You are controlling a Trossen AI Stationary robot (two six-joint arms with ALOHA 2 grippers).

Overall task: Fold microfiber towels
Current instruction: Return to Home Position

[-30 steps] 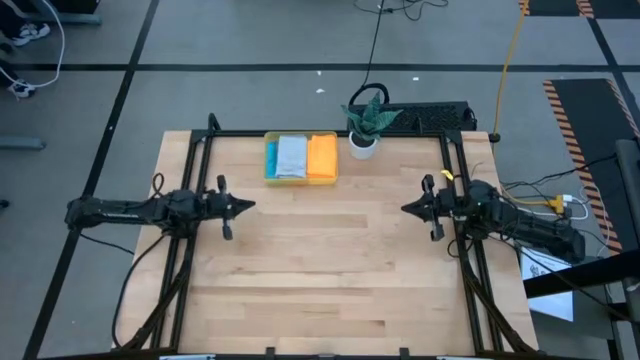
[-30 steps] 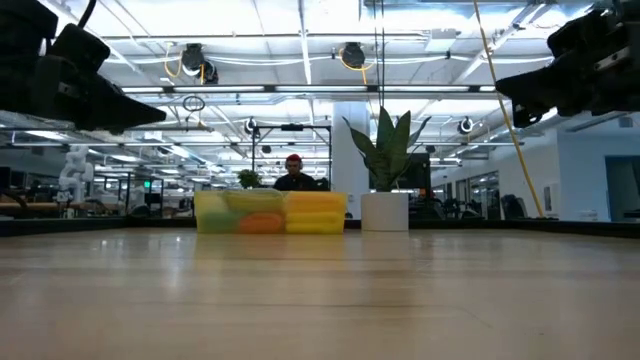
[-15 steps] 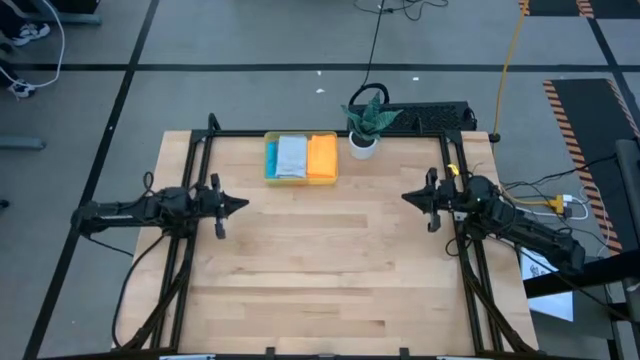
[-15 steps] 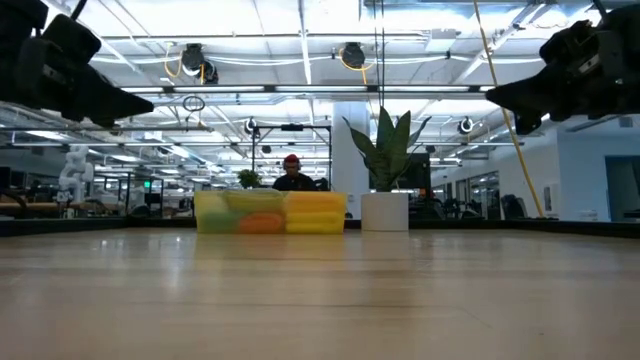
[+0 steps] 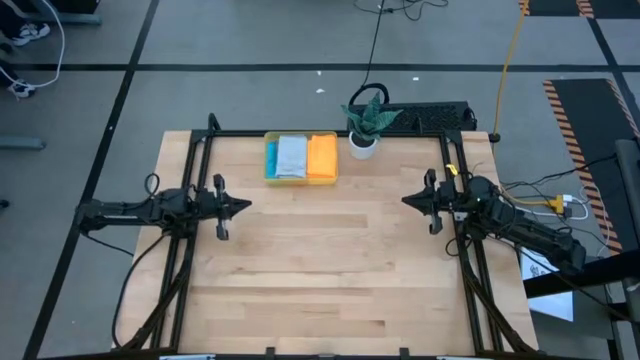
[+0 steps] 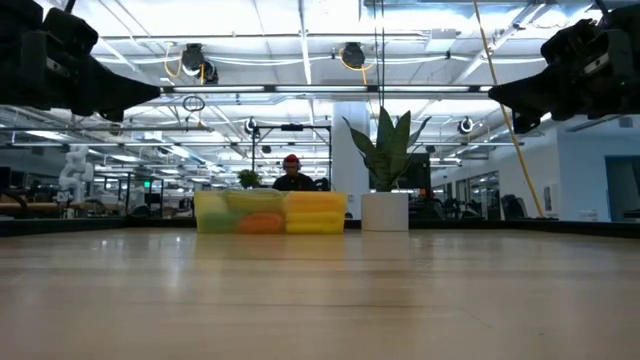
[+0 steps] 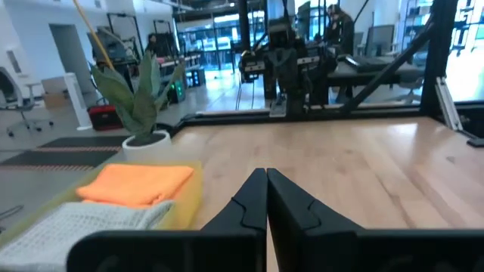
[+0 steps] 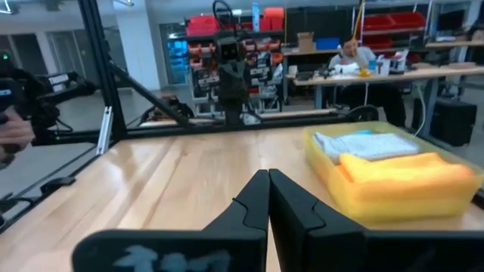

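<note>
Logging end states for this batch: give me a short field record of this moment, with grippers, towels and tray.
left gripper: shut, empty, raised over left side of table
right gripper: shut, empty, raised over right side
tray: at table's far edge, beside potted plant
towels seen: blue towel, grey towel, orange towel, folded, side by side in tray
towels outside tray: none seen

Since half a second ago, your left gripper [image 5: 247, 207] has edged toward 3 o'clock and your right gripper [image 5: 405, 203] slightly toward 6 o'clock.
</note>
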